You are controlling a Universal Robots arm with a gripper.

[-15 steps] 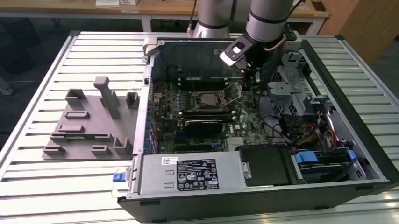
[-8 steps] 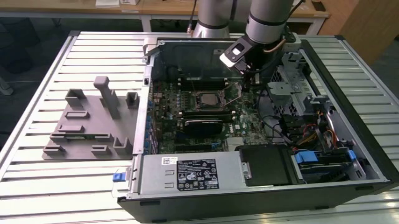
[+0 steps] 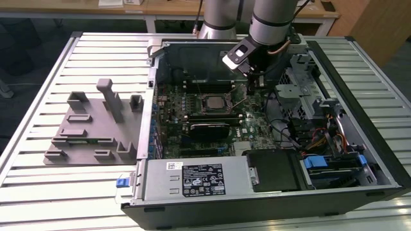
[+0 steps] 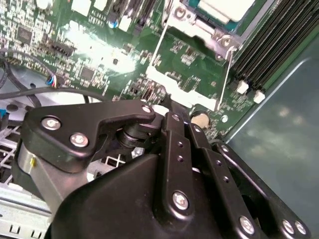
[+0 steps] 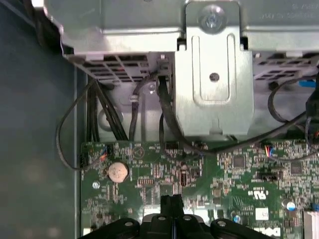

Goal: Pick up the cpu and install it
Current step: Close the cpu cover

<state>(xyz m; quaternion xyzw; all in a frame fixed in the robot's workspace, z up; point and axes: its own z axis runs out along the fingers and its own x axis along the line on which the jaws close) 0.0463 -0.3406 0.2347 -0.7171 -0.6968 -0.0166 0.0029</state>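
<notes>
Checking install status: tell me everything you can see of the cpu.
The cpu is a small flat square with a pale silver metal top. The second wrist view shows part of it, with a thin greenish edge. It lies flat and level in the socket on the motherboard. Nothing grips it. The gripper, its fingers together, is low over the board, to the exterior view's right of the socket.

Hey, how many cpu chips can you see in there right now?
1. The cpu lies in the socket at the middle of the motherboard, inside the open computer case. Others could be hidden behind the arm.
</notes>
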